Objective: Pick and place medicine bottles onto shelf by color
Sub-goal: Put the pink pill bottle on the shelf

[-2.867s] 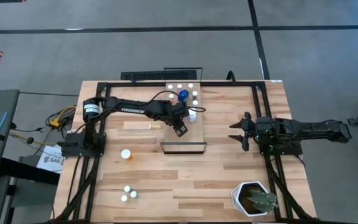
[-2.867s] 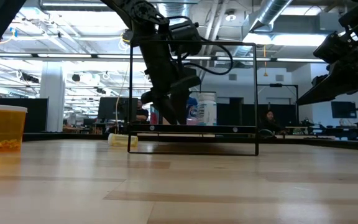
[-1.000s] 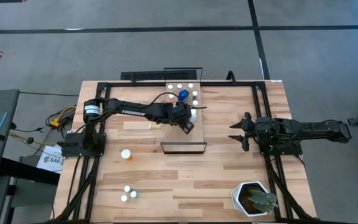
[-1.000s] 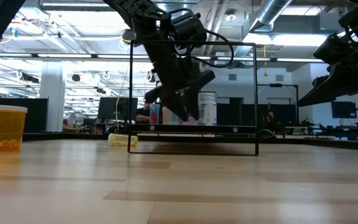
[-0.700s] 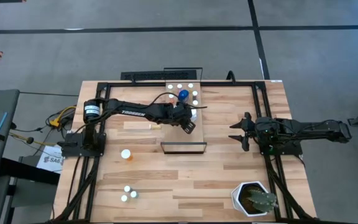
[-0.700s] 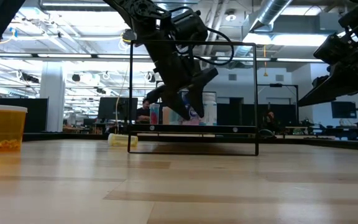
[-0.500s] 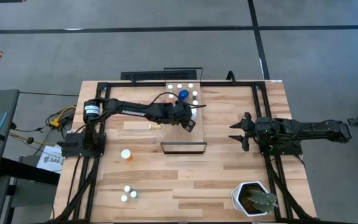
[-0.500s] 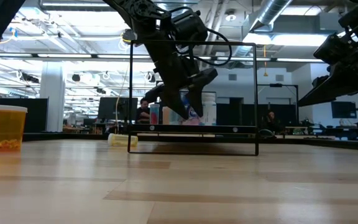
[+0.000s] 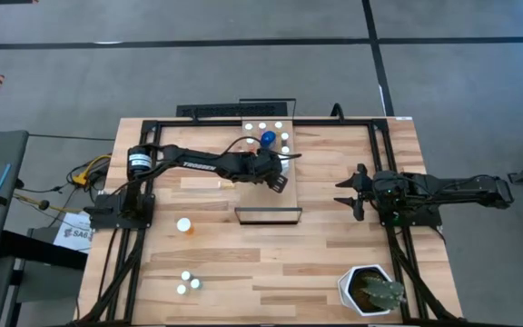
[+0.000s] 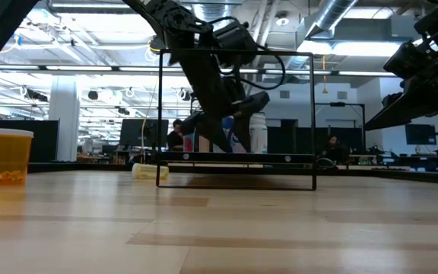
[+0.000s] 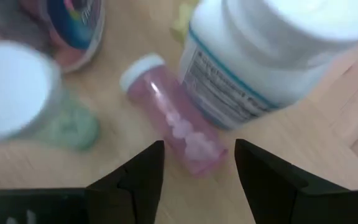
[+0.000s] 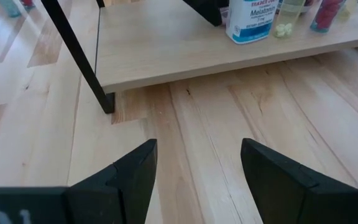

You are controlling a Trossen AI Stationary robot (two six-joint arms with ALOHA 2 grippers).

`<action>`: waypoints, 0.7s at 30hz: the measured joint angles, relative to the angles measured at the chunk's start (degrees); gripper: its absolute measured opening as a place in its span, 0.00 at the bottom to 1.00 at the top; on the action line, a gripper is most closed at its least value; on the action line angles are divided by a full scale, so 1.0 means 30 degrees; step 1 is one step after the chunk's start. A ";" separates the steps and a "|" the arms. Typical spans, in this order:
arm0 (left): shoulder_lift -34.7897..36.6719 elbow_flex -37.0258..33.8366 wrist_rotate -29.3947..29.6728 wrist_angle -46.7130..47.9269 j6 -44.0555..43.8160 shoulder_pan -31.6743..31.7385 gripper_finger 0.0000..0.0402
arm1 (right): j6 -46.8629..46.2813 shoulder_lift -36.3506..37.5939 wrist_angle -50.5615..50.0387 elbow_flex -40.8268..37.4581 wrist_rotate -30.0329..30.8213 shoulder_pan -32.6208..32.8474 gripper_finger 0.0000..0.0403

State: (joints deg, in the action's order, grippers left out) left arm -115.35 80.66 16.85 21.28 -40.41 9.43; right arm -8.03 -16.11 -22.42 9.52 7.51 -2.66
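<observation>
A small pink translucent medicine bottle (image 11: 178, 129) with white cap lies on its side, between the left gripper's (image 11: 197, 174) parted, empty fingers.

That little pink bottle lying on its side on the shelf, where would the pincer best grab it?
Probably across the middle of its body, coming straight down from above. The pink bottle lies flat on the shelf, so its round sides face outward for the fingers. Its white cap points away, and a big white bottle stands close on one side, leaving little room there. The left pincer hangs open just above it.
</observation>
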 joint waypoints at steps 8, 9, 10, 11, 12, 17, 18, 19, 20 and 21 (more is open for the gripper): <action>-0.0007 0.0000 0.0259 0.0231 -0.0200 0.0007 0.46 | 0.0000 0.0002 -0.0023 0.0000 0.0000 0.0002 0.63; -0.0007 0.0000 0.0259 0.0236 -0.0200 0.0015 0.46 | 0.0002 -0.0002 -0.0029 0.0000 0.0000 0.0004 0.63; -0.0007 0.0000 0.0253 0.0238 -0.0188 0.0015 0.45 | 0.0000 0.0005 -0.0020 0.0000 0.0000 0.0007 0.63; -0.0007 0.0000 0.0259 0.0239 -0.0151 0.0015 0.45 | 0.0000 0.0001 -0.0028 0.0000 0.0000 0.0004 0.63; -0.0007 0.0000 0.0274 0.0254 -0.0120 0.0015 0.43 | 0.0000 -0.0002 -0.0034 0.0000 0.0000 0.0004 0.63; -0.0007 0.0000 0.0325 0.0417 -0.0120 0.0015 0.35 | 0.0000 0.0005 -0.0097 0.0000 0.0000 0.0007 0.63; -0.0007 0.0000 0.0325 0.0434 -0.0120 0.0011 0.34 | 0.0000 0.0004 -0.0093 0.0000 0.0000 0.0001 0.63; -0.0007 0.0000 0.0334 0.0453 -0.0120 -0.0006 0.33 | 0.0004 0.0002 -0.0100 0.0000 0.0000 0.0007 0.63; -0.0007 0.0000 0.0359 0.0482 -0.0119 -0.0025 0.31 | 0.0000 -0.0002 -0.0100 0.0000 0.0000 0.0000 0.63; -0.0007 0.0000 0.0383 0.0508 -0.0120 -0.0058 0.30 | 0.0000 -0.0002 -0.0100 0.0000 0.0000 0.0007 0.63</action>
State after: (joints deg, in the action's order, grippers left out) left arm -115.37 80.66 18.00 22.81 -40.77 9.26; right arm -8.03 -16.12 -22.72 9.52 7.51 -2.63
